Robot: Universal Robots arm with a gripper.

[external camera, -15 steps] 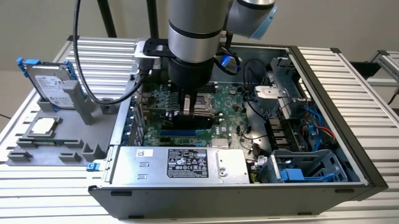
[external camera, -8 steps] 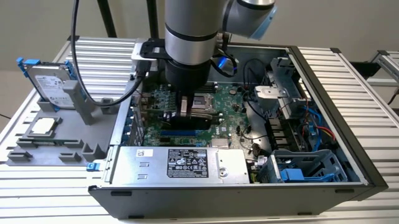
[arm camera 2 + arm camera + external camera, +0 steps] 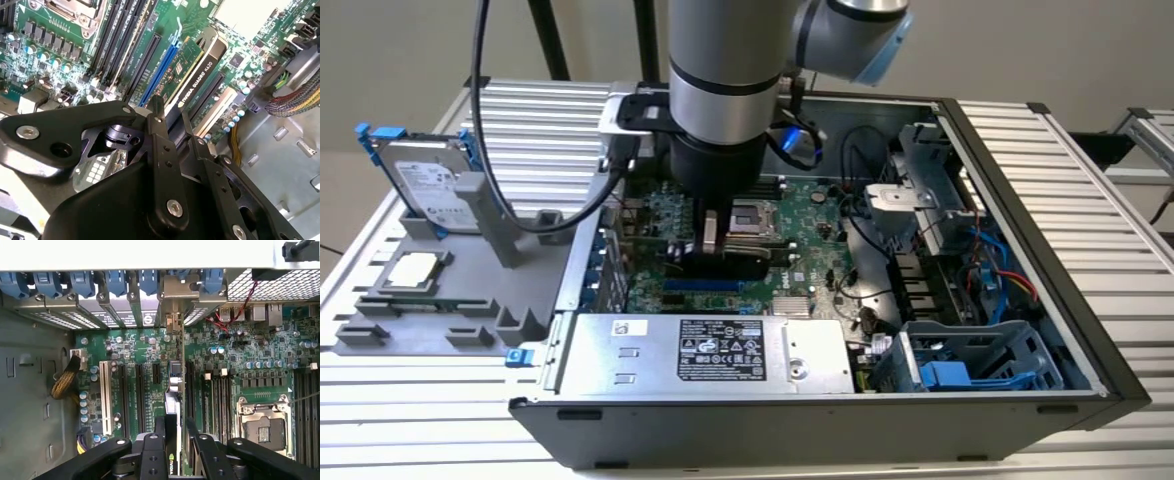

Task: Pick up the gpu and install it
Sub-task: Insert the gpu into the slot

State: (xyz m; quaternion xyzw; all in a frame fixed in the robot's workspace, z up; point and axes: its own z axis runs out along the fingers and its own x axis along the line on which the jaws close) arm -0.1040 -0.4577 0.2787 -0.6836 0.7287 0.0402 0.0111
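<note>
Open computer case (image 3: 1067, 300), motherboard (image 3: 821, 250), hard drive (image 3: 434, 185) on grey tray (image 3: 400, 330)

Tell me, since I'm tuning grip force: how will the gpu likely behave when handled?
The gpu is a thin flat card, so it is probably stiff and light. Held on edge in the gripper above the motherboard, it could tilt sideways. Its bare circuitry looks fragile.
</note>
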